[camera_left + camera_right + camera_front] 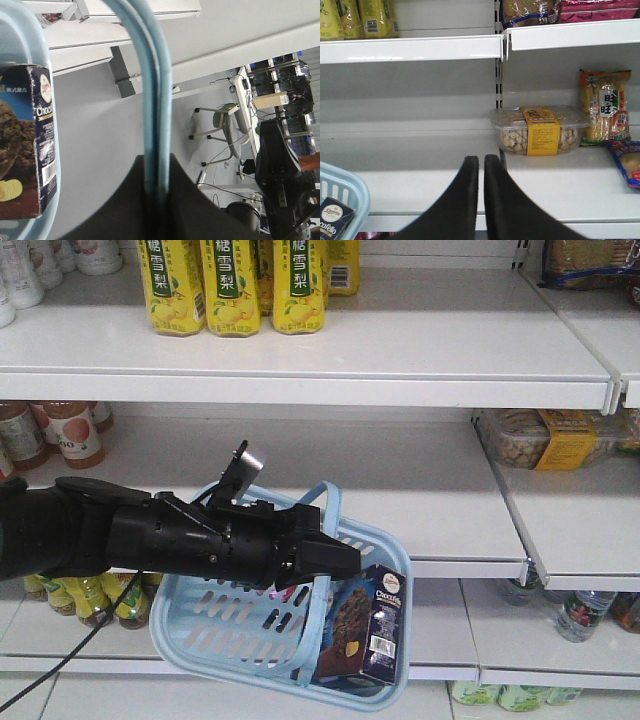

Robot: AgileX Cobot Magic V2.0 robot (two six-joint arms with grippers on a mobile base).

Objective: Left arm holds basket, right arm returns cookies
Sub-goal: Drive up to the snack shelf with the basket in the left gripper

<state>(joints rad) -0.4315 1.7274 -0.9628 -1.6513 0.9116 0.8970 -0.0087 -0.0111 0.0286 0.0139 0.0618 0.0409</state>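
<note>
The light blue slotted plastic basket [215, 635] is gripped by its two looped handles [332, 505] in the left arm's black wedge-shaped claw [340, 565] and is held hanging in front of the white metal shelves [400, 470]. The dark navy cardboard cookie box [378, 635] is stood upright inside the basket, against the wall at the end away from the arm. The right arm's black claw [481, 172] is clenched on nothing, its fingers almost touching. It is pointed at a shelf on which a clear plastic tub with a yellow label [540, 130] is set.
</note>
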